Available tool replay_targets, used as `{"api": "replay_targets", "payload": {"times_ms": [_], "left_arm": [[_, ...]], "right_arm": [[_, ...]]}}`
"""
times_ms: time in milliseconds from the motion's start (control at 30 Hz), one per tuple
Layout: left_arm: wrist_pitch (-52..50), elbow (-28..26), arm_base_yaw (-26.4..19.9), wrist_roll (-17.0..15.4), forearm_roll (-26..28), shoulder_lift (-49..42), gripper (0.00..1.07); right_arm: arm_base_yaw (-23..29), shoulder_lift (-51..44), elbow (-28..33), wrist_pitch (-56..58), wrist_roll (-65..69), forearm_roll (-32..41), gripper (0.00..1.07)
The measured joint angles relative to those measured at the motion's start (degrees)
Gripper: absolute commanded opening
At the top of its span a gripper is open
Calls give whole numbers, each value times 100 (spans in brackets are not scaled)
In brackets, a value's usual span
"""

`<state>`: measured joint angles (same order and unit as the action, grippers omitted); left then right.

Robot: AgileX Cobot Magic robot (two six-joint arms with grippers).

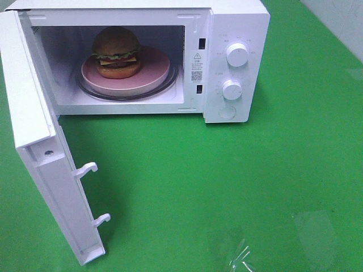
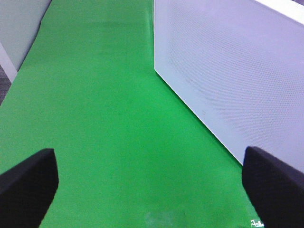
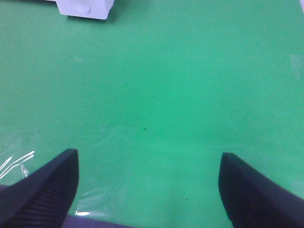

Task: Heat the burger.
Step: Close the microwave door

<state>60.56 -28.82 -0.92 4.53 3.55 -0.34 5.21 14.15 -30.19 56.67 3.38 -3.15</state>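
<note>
From above, the burger (image 1: 116, 52) is sitting on a pink plate (image 1: 156, 79) inside the microwave (image 1: 238, 34), its door (image 1: 34, 130) hanging open over the green mat (image 1: 227, 181); only this view is showing the burger; at the left wrist, the left gripper (image 2: 151, 185) is hovering spread and empty, the door's outer face standing near one finger; at the right wrist, the right gripper (image 3: 148, 190) is hovering released above the green mat, the microwave's corner well ahead.

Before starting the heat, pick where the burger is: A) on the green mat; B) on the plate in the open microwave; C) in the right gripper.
B: the burger sits on the plate inside the microwave, door swung open.
</note>
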Motion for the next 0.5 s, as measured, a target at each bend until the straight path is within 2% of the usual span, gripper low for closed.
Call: {"api": "replay_targets", "payload": {"times_ms": [500], "left_arm": [[0,0,0,0,0,0,98]], "right_arm": [[-332,-1438,115,69,52,-63,76]]}}
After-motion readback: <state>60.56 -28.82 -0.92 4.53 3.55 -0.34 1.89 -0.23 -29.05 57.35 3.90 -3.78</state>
